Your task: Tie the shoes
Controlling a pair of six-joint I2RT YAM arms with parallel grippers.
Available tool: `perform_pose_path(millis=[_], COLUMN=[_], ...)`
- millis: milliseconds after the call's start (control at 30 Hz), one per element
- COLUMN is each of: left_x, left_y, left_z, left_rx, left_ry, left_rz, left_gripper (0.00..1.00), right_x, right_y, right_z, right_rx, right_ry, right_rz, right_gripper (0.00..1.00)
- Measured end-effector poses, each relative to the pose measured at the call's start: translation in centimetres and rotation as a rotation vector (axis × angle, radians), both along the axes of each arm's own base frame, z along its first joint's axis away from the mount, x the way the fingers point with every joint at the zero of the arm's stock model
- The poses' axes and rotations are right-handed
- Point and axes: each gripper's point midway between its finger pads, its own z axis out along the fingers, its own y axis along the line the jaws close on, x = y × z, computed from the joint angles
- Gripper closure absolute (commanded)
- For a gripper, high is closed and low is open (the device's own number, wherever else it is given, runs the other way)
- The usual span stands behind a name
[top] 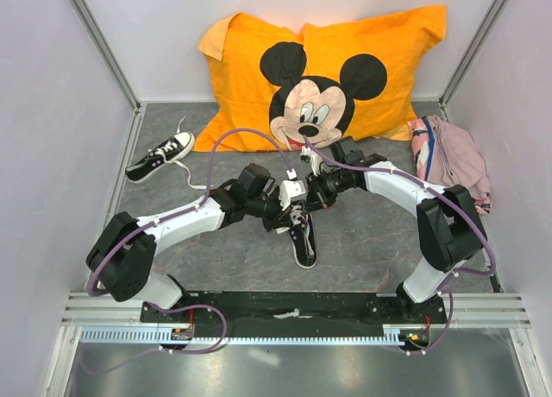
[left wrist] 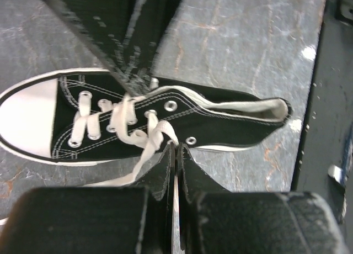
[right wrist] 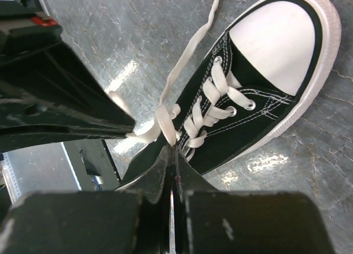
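One black shoe (top: 304, 242) with a white toe cap lies mid-table, toe toward the back wall. Both grippers meet just above its laces. In the left wrist view the shoe (left wrist: 220, 118) lies toe to the left. My left gripper (left wrist: 177, 148) is shut on a white lace (left wrist: 150, 138) at the top eyelets, and the right gripper's dark fingers (left wrist: 129, 49) reach in from above. In the right wrist view my right gripper (right wrist: 175, 148) is shut on a lace loop (right wrist: 165, 121) beside the shoe (right wrist: 259, 94). A second shoe (top: 159, 157) lies at the far left, laces loose.
An orange Mickey Mouse pillow (top: 328, 69) leans against the back wall. A pink cloth bundle (top: 453, 155) lies at the right wall. Grey walls close in both sides, and a black rail (top: 293, 306) runs along the near edge between the arm bases.
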Motion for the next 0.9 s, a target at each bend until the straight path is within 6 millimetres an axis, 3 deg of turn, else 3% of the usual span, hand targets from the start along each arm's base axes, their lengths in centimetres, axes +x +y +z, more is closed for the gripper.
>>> perform_pose_path(millis=[400, 667, 900], left_x=[2.0, 3.1, 3.5], left_y=[-0.6, -1.4, -2.0], left_z=[-1.7, -0.8, -0.3], left_rx=[0.025, -0.021, -0.062], left_ry=[0.056, 0.080, 0.092], left_rz=[0.153, 0.241, 0.264], left_gripper=[0.98, 0.99, 0.98], right_x=[-0.5, -0.7, -0.8], right_y=[0.3, 0.4, 0.4], right_z=[0.4, 0.5, 0.7], right_rx=[0.043, 0.058, 0.079], right_ry=[0.038, 0.051, 0.068], right_rz=[0.002, 0.006, 0.005], right_gripper=[0.99, 0.98, 0.91])
